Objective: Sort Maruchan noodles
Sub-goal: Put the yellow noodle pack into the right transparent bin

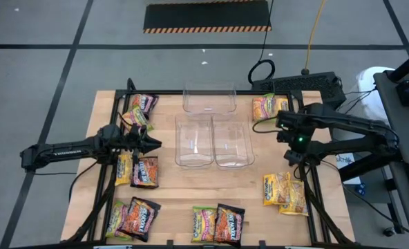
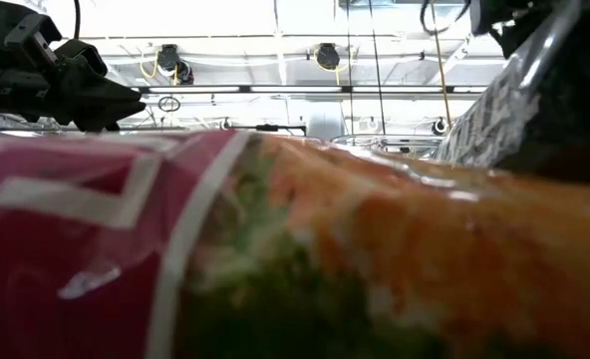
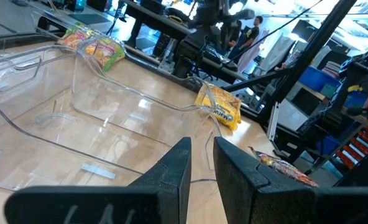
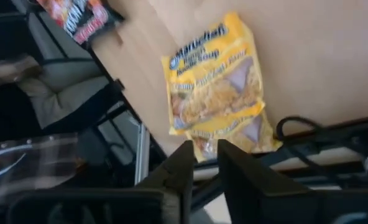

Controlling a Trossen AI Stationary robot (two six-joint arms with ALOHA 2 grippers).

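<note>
Maruchan noodles packets lie scattered around three clear bins [image 1: 213, 138] in the middle of the table. Yellow ones [image 1: 285, 191] lie flat near the right edge, pink-green ones [image 1: 269, 106] at the far right, and dark ones [image 1: 144, 171] at the left. My left gripper [image 1: 153, 143] hovers level left of the bins, open and empty [image 3: 202, 168]. My right gripper [image 1: 292, 159] slants down above the table's right side, open and empty [image 4: 206, 165]. The yellow packets [image 4: 215, 87] lie ahead of its fingers. One pink-green packet [image 2: 275, 249] fills the low view.
More packets lie at the far left [image 1: 141, 105], the near left [image 1: 135, 218] and the near middle [image 1: 220, 223]. A black frame rail [image 1: 315, 200] runs along the table's right edge. People stand in the room beyond the table [image 3: 252, 37].
</note>
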